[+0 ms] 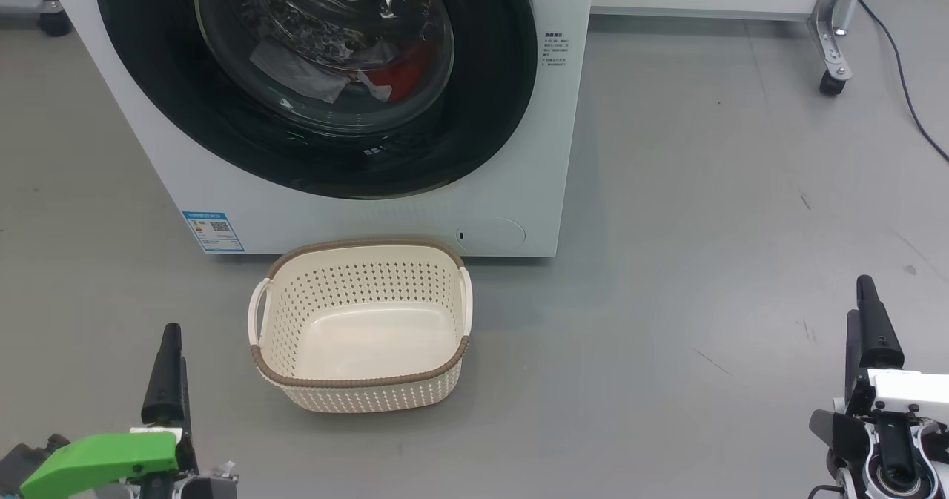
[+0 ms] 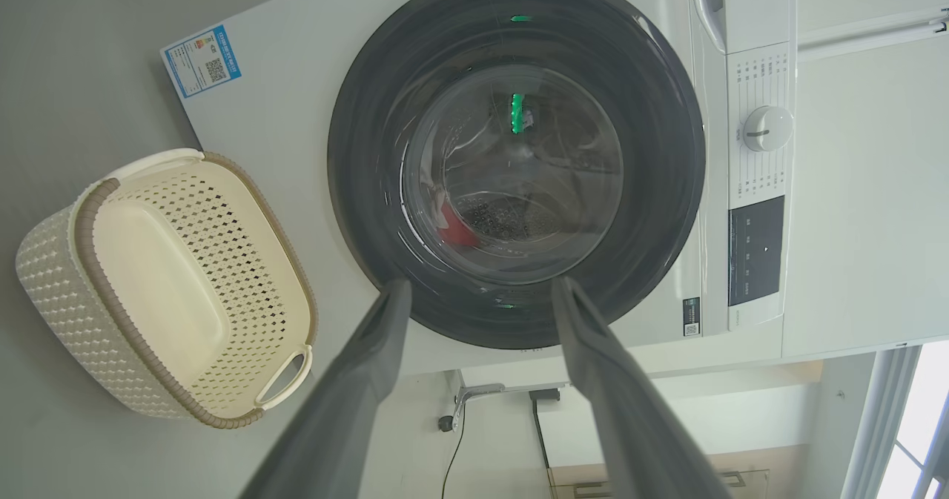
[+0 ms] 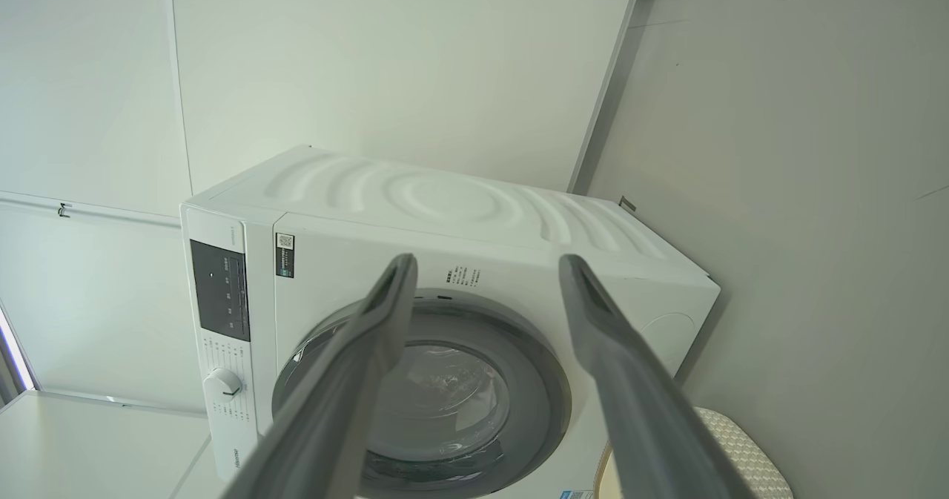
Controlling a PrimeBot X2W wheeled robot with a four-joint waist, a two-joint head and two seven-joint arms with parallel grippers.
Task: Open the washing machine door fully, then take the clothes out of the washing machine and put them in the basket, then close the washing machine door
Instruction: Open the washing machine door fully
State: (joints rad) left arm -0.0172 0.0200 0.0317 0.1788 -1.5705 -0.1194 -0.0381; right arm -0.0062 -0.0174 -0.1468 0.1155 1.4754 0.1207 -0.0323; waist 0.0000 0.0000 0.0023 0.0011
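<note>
Start state, no step done yet: washing machine door (image 1: 315,61) is shut flush on the washing machine (image 1: 552,150); clothes (image 1: 356,76) sit inside the drum, seen through the glass bowl, a red piece to the right and pale grey ones lapping beside it; basket (image 1: 363,399) is empty and upright on the floor (image 1: 704,225), directly below the door and close to the front panel, roughly between the blue label (image 1: 213,232) and the round service flap (image 1: 493,233); can't tell if its far rim touches the panel; placement makes sense to me: short drop from drum to basket with no turning at the waist; left claw (image 2: 480,288) has its fingers spread wide with nothing between them, aimed at the door from well back; right claw (image 3: 487,262) is likewise spread wide and empty, pointed at the machine from off to one side; in the head view both sit low at the bottom corners, well apart from basket and machine, which reads as a neutral ready pose; step in hand is opening the door; no handle or recess stands out on the glossy black rim, so the latch side is unclear from here; risks as I judge them: fingers slipping on that rim, and reaching in before the door swings fully clear.
</note>
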